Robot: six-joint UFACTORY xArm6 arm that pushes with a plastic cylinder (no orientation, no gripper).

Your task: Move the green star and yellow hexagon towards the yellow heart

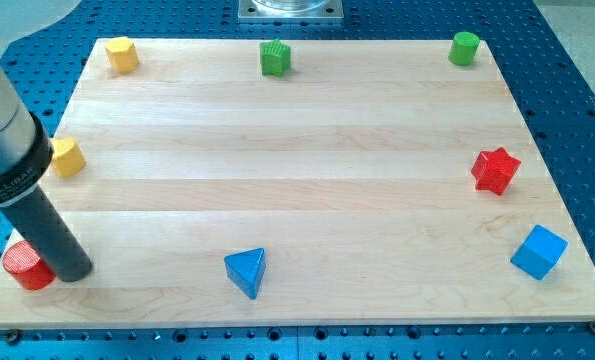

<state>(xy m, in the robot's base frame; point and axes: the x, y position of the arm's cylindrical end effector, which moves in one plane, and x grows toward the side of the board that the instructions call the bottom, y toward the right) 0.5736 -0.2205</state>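
The green star (275, 57) lies at the view's top edge of the board, near the middle. The yellow hexagon (122, 54) lies at the top left corner. The yellow heart (68, 157) lies at the left edge, below the hexagon. My tip (73, 272) rests on the board at the bottom left, just right of a red cylinder (26, 266) and apparently touching it. The tip is well below the yellow heart and far from the green star and the hexagon.
A green cylinder (464, 47) sits at the top right corner. A red star (495, 170) lies at the right edge, with a blue cube (538, 251) below it. A blue triangle (247, 271) lies near the bottom edge, right of my tip.
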